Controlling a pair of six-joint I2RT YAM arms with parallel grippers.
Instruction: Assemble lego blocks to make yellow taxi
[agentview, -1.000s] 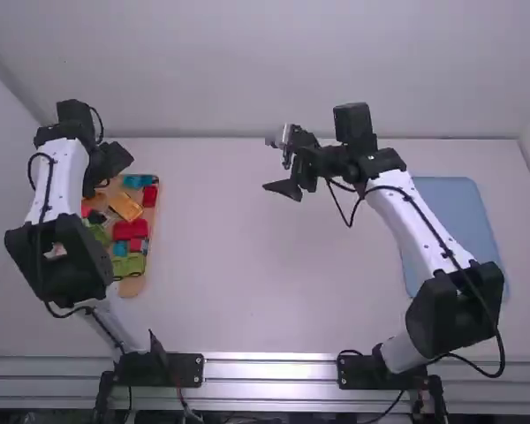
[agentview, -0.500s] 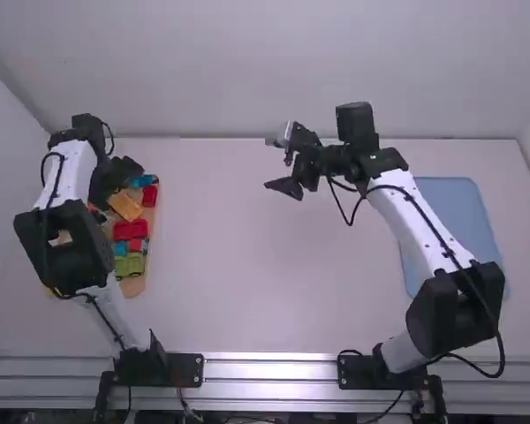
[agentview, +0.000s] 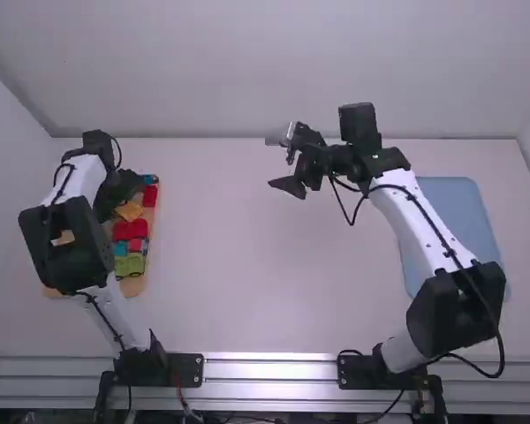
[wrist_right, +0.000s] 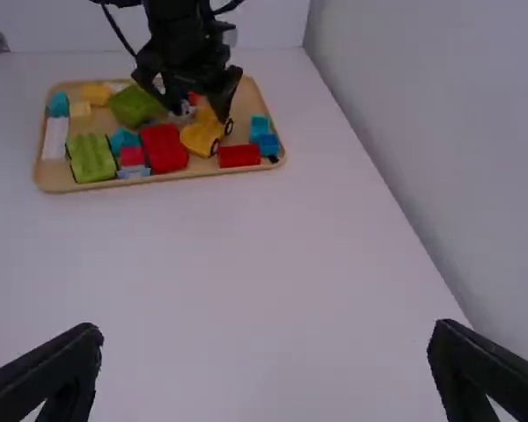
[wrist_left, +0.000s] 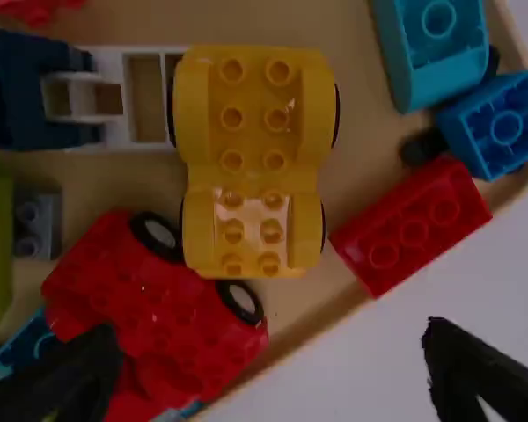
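Progress: judged at the outset, picking stage. Yellow four-wheeled block chassis (wrist_left: 253,163) lies in the tan oblong tray (agentview: 134,286), at the left of the white desk (agentview: 238,274); fitting parts onto it is judged left to do, probably near the flat blue board (agentview: 466,230).

Orientation: in the left wrist view, chassis studs face the camera; long axis runs square to the line joining the fingertips. One end lies between the red wheeled block (wrist_left: 158,308) and the plain red brick (wrist_left: 414,227). In the high view, that end points toward the tray's right side. Front or rear: cannot tell.

Tools: left tool (wrist_left: 273,356) is spread wide above the tray, holding nothing; right tool (wrist_right: 266,347) is likewise wide apart, unloaded.
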